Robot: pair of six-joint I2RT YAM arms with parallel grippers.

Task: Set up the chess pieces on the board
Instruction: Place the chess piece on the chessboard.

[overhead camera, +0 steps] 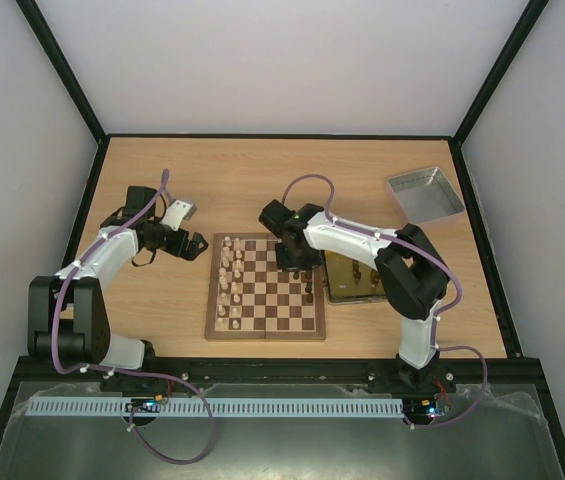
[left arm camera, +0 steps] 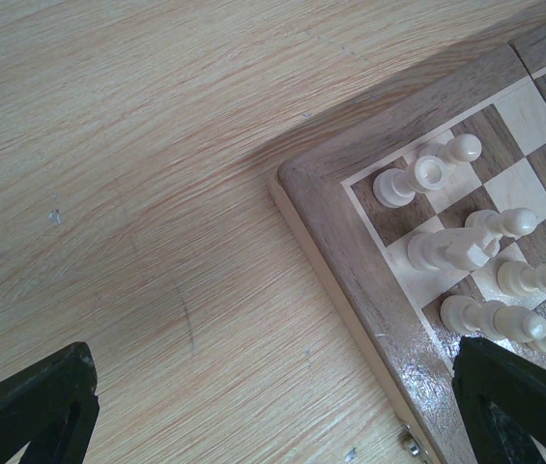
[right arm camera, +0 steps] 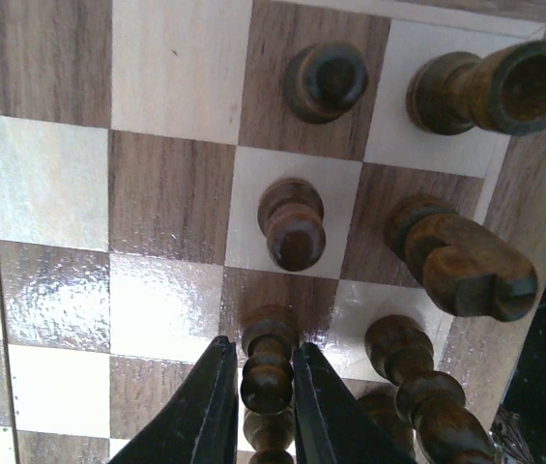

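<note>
The board [overhead camera: 262, 335] lies in the middle of the table. Cream pieces [overhead camera: 228, 285] stand in its two left columns, and a few dark pieces [overhead camera: 309, 290] stand at its right edge. My right gripper [overhead camera: 297, 262] is over the board's far right part. In the right wrist view the gripper [right arm camera: 263, 344] is shut on a dark pawn [right arm camera: 269, 372] whose base stands on a dark square. A dark rook [right arm camera: 490, 89], knight [right arm camera: 461, 259] and two pawns [right arm camera: 292, 224] stand nearby. My left gripper [overhead camera: 194, 245] is open and empty over bare table by the board's far left corner [left arm camera: 379, 290].
A gold tin [overhead camera: 352, 275] holding more dark pieces lies just right of the board, under my right arm. A silver-grey tray [overhead camera: 424, 194] sits at the far right. Cream pieces [left arm camera: 446, 249] crowd the board corner near my left gripper [left arm camera: 273, 348].
</note>
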